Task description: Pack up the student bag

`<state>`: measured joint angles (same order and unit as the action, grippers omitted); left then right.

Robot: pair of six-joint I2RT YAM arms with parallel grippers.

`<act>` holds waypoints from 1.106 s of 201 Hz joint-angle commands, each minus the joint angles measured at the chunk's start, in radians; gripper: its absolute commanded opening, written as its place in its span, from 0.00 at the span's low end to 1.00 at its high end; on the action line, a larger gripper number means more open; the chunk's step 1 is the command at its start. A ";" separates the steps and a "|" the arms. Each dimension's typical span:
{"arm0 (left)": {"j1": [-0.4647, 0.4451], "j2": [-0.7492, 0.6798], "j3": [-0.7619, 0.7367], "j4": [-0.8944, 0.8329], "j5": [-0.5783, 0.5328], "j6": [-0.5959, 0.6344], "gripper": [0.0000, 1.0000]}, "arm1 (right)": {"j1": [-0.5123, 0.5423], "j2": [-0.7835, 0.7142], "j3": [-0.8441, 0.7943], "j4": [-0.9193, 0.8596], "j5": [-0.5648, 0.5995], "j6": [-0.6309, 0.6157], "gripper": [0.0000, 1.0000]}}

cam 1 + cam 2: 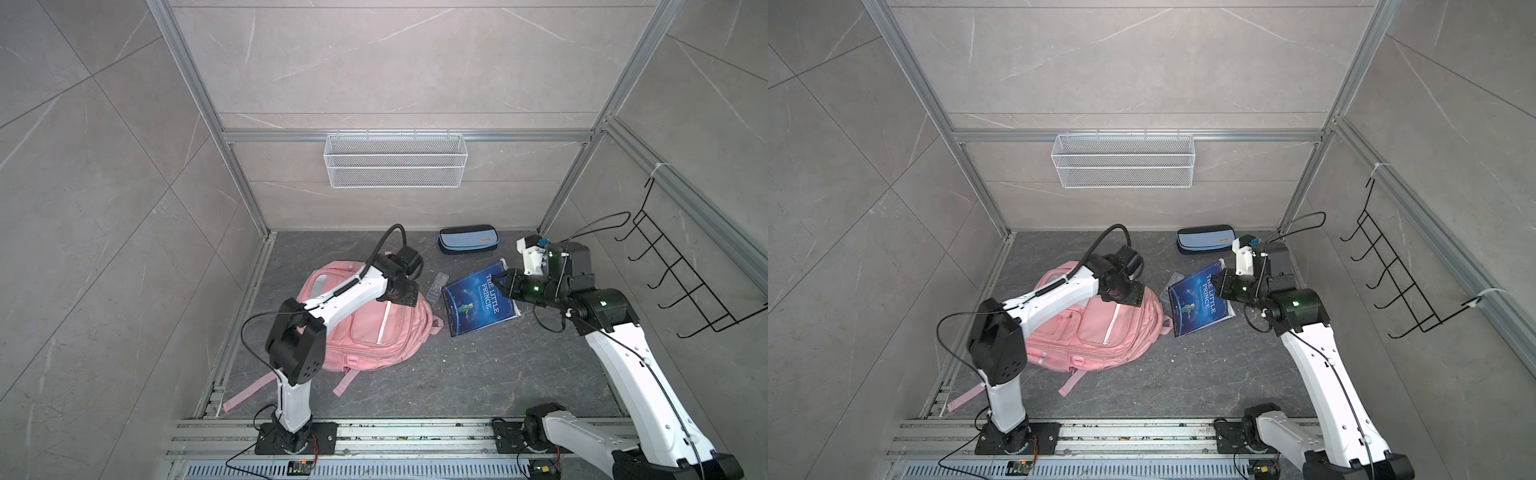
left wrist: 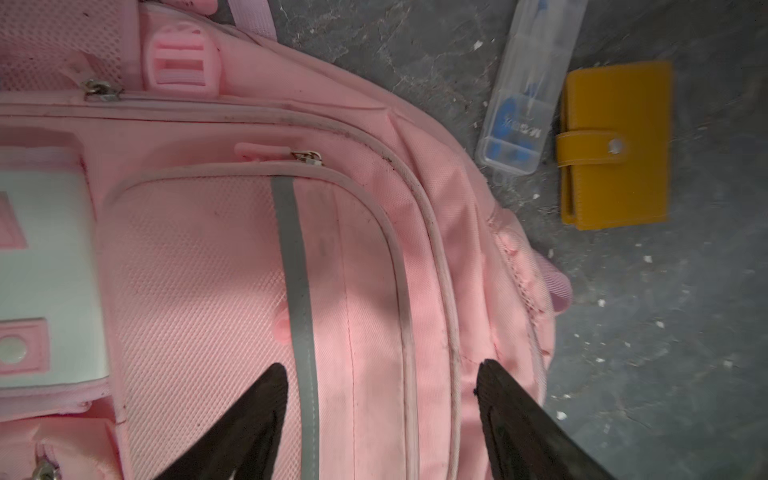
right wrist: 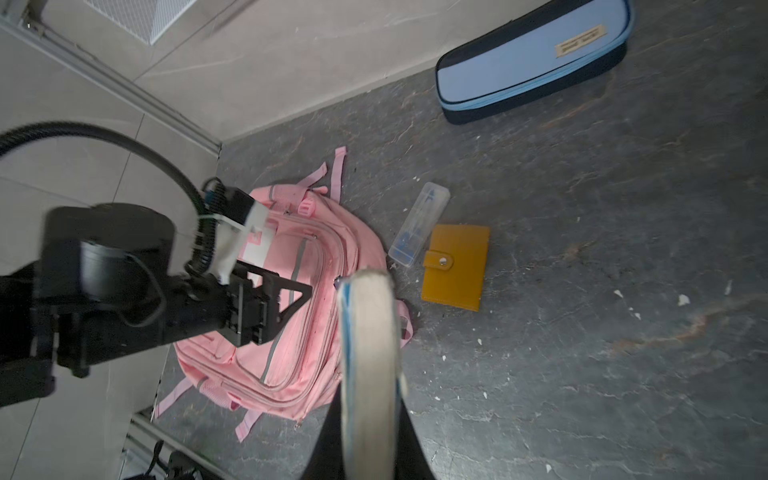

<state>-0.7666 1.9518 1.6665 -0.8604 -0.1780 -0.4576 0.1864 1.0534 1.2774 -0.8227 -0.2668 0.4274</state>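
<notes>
You are hovering the left end effector [image 2: 381, 368], released, over the student bag [image 1: 365, 320], flat at nine o'clock on the surface [image 1: 498, 374]; the right end effector [image 1: 500, 284] is clenching the book [image 1: 473, 309]. Soft, floppy fabric is likely favouring a hold at the bag's edge.

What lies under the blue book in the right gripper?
A yellow wallet lies on the floor beside a clear case, seen in the right wrist view. In both top views the book covers the wallet.

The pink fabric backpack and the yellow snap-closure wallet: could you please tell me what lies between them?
A slim clear plastic case with blue contents lies between backpack and wallet; both wrist views show it.
</notes>
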 commanded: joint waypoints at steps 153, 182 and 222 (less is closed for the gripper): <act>0.140 -0.358 0.018 -0.048 0.305 0.040 0.00 | 0.001 -0.023 -0.087 0.121 -0.059 0.218 0.00; 0.207 -0.483 -0.036 0.040 0.510 0.023 0.00 | 0.006 -0.010 -0.167 0.281 -0.142 0.343 0.00; 0.239 -0.582 -0.169 0.322 0.692 -0.164 0.00 | 0.075 0.093 -0.267 0.569 -0.178 0.530 0.00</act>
<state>-0.5282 1.4315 1.5311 -0.8413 0.2840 -0.4973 0.2173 1.0897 1.0492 -0.5194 -0.3832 0.7963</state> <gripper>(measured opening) 0.061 0.120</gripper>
